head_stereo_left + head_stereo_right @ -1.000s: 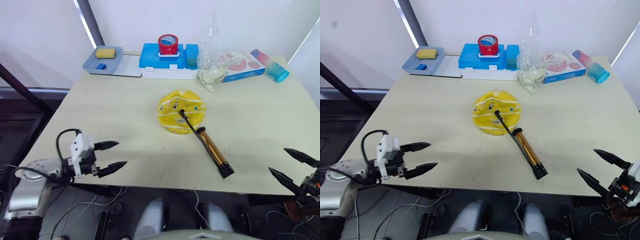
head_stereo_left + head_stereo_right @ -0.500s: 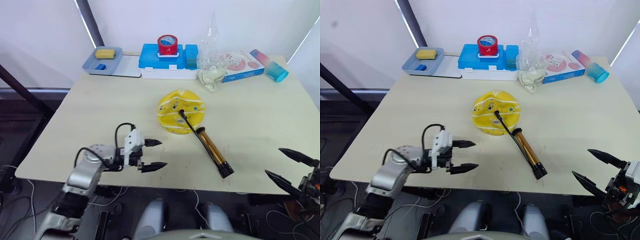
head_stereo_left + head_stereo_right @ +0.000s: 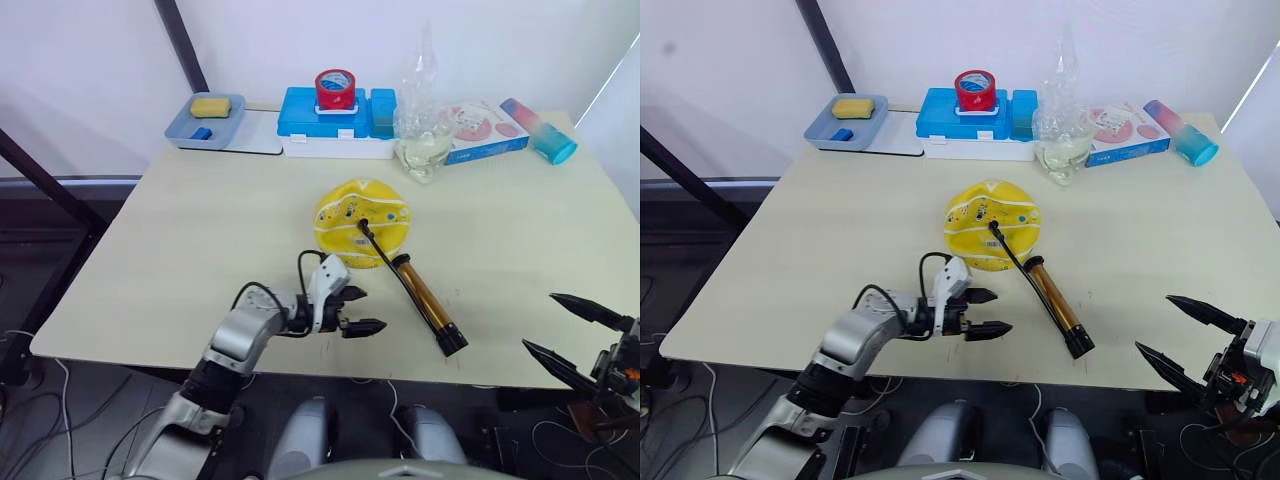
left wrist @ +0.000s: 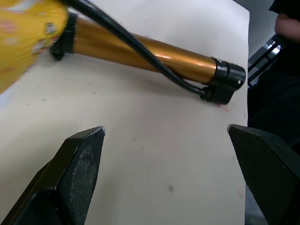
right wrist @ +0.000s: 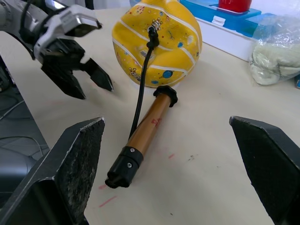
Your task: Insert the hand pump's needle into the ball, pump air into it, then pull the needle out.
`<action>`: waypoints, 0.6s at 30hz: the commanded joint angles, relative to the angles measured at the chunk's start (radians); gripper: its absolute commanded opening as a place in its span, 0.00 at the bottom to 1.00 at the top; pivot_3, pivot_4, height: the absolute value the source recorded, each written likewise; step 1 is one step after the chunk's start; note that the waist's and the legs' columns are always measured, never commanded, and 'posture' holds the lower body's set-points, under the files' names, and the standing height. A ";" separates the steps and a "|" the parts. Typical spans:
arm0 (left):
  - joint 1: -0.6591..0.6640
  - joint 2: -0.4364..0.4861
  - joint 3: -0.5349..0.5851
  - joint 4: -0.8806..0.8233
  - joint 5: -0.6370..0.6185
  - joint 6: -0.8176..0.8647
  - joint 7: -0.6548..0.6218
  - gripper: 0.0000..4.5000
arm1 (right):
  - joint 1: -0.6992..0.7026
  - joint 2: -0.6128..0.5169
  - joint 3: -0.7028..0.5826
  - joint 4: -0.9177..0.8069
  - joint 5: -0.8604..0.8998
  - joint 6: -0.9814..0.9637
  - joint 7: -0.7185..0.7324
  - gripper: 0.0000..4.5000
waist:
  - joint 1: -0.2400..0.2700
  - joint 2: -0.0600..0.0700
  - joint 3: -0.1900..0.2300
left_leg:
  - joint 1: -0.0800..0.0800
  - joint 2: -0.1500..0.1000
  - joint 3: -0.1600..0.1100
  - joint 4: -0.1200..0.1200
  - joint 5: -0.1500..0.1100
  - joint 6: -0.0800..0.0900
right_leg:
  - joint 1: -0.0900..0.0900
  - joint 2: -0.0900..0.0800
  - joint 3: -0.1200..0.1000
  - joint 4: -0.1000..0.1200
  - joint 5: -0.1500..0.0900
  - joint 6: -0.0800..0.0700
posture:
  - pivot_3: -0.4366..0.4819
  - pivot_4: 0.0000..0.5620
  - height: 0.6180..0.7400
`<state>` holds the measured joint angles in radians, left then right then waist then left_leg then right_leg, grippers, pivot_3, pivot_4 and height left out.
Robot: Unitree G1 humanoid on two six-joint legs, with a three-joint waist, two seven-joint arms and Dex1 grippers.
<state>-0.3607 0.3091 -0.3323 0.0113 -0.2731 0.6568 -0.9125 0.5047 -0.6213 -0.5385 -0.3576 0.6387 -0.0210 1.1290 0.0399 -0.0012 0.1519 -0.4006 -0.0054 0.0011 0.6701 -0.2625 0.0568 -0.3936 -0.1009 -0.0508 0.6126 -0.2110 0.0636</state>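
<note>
Left eye view: left gripper [image 3: 358,310], fingers wide, near hand pump [image 3: 425,302]; right gripper [image 3: 573,339] fingers wide too.

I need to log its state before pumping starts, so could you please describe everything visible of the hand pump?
The hand pump is a slim gold-bronze metal tube with black caps at both ends, lying flat on the table. Its far end rests against the ball. A thin black hose runs from the near cap along the tube up to the ball's top. No gripper touches it.
</note>
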 commanded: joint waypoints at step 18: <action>-0.063 -0.300 0.002 0.029 -0.069 0.352 0.265 0.99 | 0.011 0.019 0.034 -0.022 -0.020 -0.026 -0.001 1.00 | -0.001 -0.001 0.001 | 0.001 0.000 0.000 0.002 0.000 0.000 | -0.001 0.000 0.001 0.006 -0.002 0.002 | 0.48 0.27 0.97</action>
<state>-0.4097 0.0239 -0.3406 0.0697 -0.3192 0.9891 -0.6561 0.5148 -0.6022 -0.4955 -0.3589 0.6118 -0.0285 1.1281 0.0388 -0.0027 0.1527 -0.3993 -0.0057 0.0011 0.6721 -0.2624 0.0568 -0.3943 -0.1009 -0.0495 0.6188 -0.2128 0.0655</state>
